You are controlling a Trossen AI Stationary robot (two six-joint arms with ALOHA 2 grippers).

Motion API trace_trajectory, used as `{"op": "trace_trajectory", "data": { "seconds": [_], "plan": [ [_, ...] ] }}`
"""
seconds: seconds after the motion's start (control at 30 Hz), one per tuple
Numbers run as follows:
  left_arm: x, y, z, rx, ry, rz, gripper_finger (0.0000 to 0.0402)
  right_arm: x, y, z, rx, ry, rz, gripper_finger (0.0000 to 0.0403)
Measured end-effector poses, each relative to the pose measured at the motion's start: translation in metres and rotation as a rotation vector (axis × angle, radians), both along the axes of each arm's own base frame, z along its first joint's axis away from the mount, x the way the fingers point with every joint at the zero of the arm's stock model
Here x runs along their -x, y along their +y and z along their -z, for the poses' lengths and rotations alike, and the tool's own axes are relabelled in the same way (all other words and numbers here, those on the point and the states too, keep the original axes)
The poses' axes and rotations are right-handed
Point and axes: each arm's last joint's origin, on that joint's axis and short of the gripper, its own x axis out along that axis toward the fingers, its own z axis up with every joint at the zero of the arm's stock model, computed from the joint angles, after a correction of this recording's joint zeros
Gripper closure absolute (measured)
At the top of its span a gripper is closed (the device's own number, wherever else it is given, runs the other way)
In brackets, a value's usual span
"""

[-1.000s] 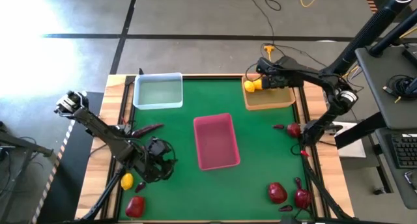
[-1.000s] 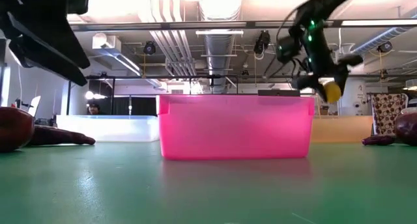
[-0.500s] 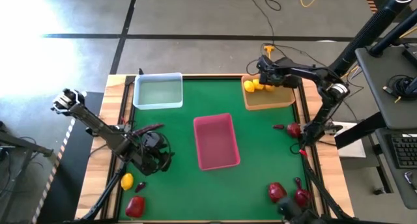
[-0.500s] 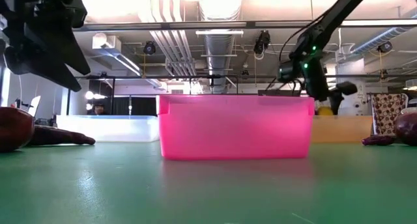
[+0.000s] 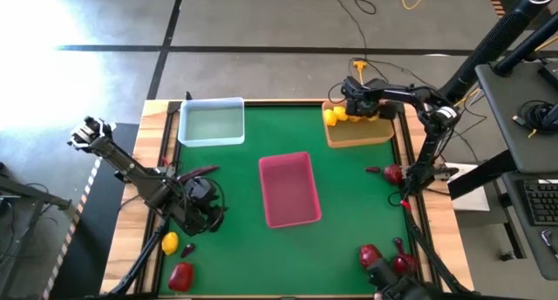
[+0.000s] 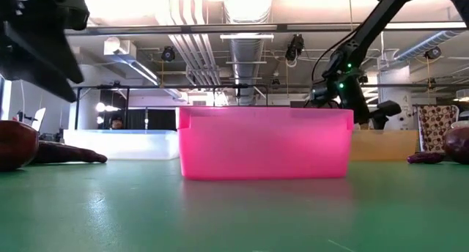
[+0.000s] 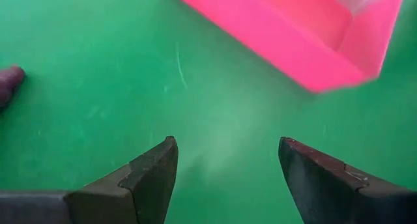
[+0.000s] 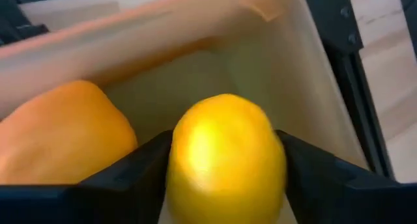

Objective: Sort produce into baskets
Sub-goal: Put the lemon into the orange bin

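Looking down from the high view, the right gripper sits over the tan-orange tray at the table's far right corner, lemons beside it; the left gripper hovers above green felt between the pink tray and a loose lemon. From the low view, the pink tray fills the middle, with the pale blue tray behind on one side. Through the left wrist view, the fingers stand wide apart, empty, above felt. Through the right wrist view, the fingers flank a lemon inside the tan-orange tray, touching its sides.
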Motion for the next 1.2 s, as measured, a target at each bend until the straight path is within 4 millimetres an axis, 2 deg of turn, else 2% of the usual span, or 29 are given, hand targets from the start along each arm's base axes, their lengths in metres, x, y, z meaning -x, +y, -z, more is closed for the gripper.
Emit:
{"op": "trace_trajectory", "data": {
  "seconds": [0.23, 0.33, 0.4, 0.53, 0.7, 0.8, 0.9, 1.03, 1.2],
  "plan": [
    [0.019, -0.008, -0.001, 0.097, 0.201, 0.152, 0.0152, -0.009, -0.01, -0.026, 0.054, 0.029, -0.141, 0.009],
    [0.026, -0.018, -0.01, 0.107, 0.234, 0.189, 0.0152, -0.023, -0.004, -0.047, 0.101, 0.023, -0.245, 0.0078],
    [0.032, -0.025, -0.018, 0.09, 0.283, 0.227, 0.0152, -0.036, 0.009, -0.063, 0.153, 0.04, -0.342, 0.0074],
    [0.048, -0.036, -0.026, 0.114, 0.496, 0.29, 0.0152, -0.067, 0.056, -0.097, 0.247, 0.011, -0.548, 0.0075],
    [0.061, -0.049, -0.02, 0.228, 0.608, 0.272, 0.0143, -0.105, 0.143, -0.131, 0.385, -0.151, -0.811, 0.0083],
    [0.064, -0.045, -0.009, 0.276, 0.716, 0.212, 0.0128, -0.116, 0.193, -0.145, 0.471, -0.233, -0.871, 0.0085],
    [0.06, -0.045, -0.007, 0.34, 0.739, 0.203, 0.0109, -0.12, 0.234, -0.151, 0.55, -0.293, -0.891, 0.0084],
    [0.057, -0.045, 0.001, 0.383, 0.818, 0.173, 0.0075, -0.124, 0.27, -0.146, 0.561, -0.352, -0.938, 0.0073],
    [0.056, -0.049, 0.019, 0.402, 0.893, 0.157, 0.0043, -0.13, 0.293, -0.137, 0.539, -0.372, -0.98, 0.0061]
  ]
}}
